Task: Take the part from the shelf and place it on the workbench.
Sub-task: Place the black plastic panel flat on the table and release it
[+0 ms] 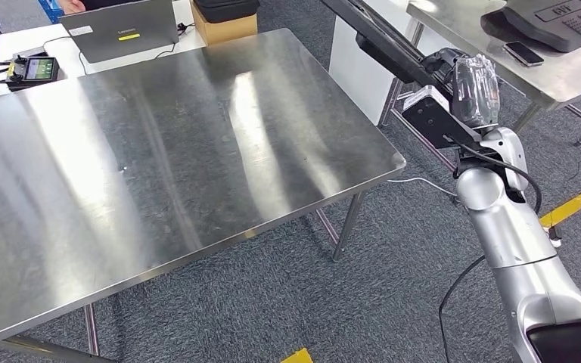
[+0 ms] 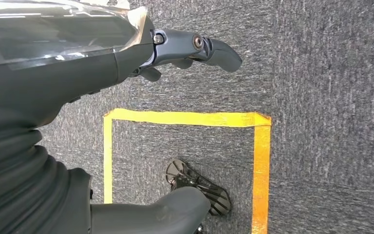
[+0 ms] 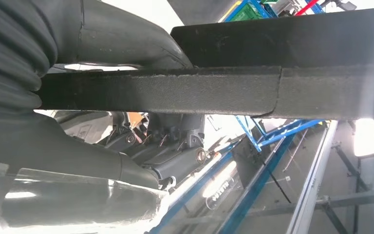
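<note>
Your right hand [image 1: 475, 91] gripped the long dark part [image 1: 393, 47] beyond the workbench [image 1: 197, 151] corner, so it could have clipped that edge; your left hand [image 2: 175, 53] hung low, fingers loosely apart, holding nothing.

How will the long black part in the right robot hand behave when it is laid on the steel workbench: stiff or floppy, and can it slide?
The black part looks stiff: it juts past the right robot hand without sagging. Its grainy, foam-like edge suggests it is fairly light. On the glossy workbench it might slide a little.
</note>
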Controlling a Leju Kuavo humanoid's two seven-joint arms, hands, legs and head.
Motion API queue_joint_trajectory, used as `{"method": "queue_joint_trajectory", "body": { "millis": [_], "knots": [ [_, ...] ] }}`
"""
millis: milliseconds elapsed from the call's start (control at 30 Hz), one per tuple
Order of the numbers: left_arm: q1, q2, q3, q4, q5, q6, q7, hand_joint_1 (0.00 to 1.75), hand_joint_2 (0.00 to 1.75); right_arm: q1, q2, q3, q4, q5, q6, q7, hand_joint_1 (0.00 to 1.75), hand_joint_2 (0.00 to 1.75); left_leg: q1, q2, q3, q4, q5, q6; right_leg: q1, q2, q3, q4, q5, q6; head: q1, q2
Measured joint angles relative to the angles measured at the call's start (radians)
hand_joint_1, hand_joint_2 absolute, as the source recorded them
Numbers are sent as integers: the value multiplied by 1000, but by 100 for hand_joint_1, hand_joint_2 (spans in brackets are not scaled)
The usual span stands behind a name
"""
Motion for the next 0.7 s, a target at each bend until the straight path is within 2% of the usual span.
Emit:
{"method": "queue_joint_trajectory", "body": {
  "millis": [33,100,133,167,200,267,300,333,367,433,500,533,600,633,667,700],
  "knots": [
    [0,0,0,0,-1,-1,0,0,175,-1,-1,0,1,2,-1,0,175,175,3,-1,5,-7,5,3,1,-1,-23,49,-22,-3,1,0],
    [-1,0,0,0,-3,-2,0,0,175,-1,-1,0,4,5,-2,2,175,175,3,-6,6,-8,6,5,-2,-2,-85,187,-74,-8,2,0],
    [-1,0,0,0,-3,-4,0,0,175,2,-2,0,6,7,-2,2,175,175,3,-10,6,-7,6,4,-3,-2,-110,241,-91,-7,2,0],
    [-1,0,0,0,-4,-5,0,0,175,6,-2,0,7,8,-2,3,175,175,4,-15,7,-6,5,3,-6,-2,-118,256,-92,-1,1,0],
    [-1,0,0,0,-4,-7,0,0,175,9,-2,0,8,10,-2,4,175,175,6,-21,8,-5,2,0,-9,-2,-104,230,-78,8,1,0],
    [-1,-1,0,0,-5,-9,1,0,175,11,-3,0,8,11,-2,4,175,175,10,-35,11,2,-7,-12,-18,7,-34,94,-29,27,2,0],
    [-2,-1,0,0,-5,-9,2,0,175,10,-3,0,8,12,-2,4,175,175,10,-41,9,8,-12,-20,-19,14,0,34,-14,30,2,0],
    [-2,-1,0,0,-5,-9,3,0,175,9,-3,0,9,12,-2,4,175,175,9,-46,5,12,-17,-26,-20,19,21,-3,-8,27,2,0],
    [-2,-1,0,0,-5,-9,5,0,175,10,-3,1,9,13,-3,5,175,175,9,-51,1,15,-19,-30,-17,22,29,-15,-12,21,1,0],
    [-1,-2,0,0,-5,-8,8,0,175,10,0,1,12,16,-4,6,175,175,12,-59,-4,17,-24,-38,-16,13,29,-13,-16,5,-1,0],
    [0,-2,0,0,-5,-7,10,0,175,7,4,2,13,18,-4,6,175,175,15,-41,-18,50,-46,-49,-18,3,32,-14,-21,-12,-3,0],
    [-1,-2,0,0,-5,-6,10,0,175,5,6,2,13,19,-4,6,175,175,15,-26,-41,96,-70,-54,-19,-2,34,-14,-23,-19,-5,0],
    [-2,-2,0,0,-5,-4,11,0,175,4,9,3,15,20,-3,6,175,175,16,0,-120,236,-126,-61,-13,-14,37,-14,-27,-29,-8,0],
    [-2,-2,0,0,-5,-3,13,0,175,4,11,5,18,21,-3,6,175,175,16,4,-158,293,-141,-62,-10,-20,38,-14,-29,-31,-8,0],
    [-1,-3,0,1,-5,-3,14,0,175,4,12,6,20,22,-2,6,175,175,16,6,-182,320,-136,-61,-7,-25,39,-14,-30,-33,-8,0],
    [-1,-3,0,1,-5,-2,16,0,175,4,14,7,22,23,-2,6,175,175,16,7,-185,306,-111,-57,-4,-31,42,-14,-32,-35,-8,0]
  ]
}}
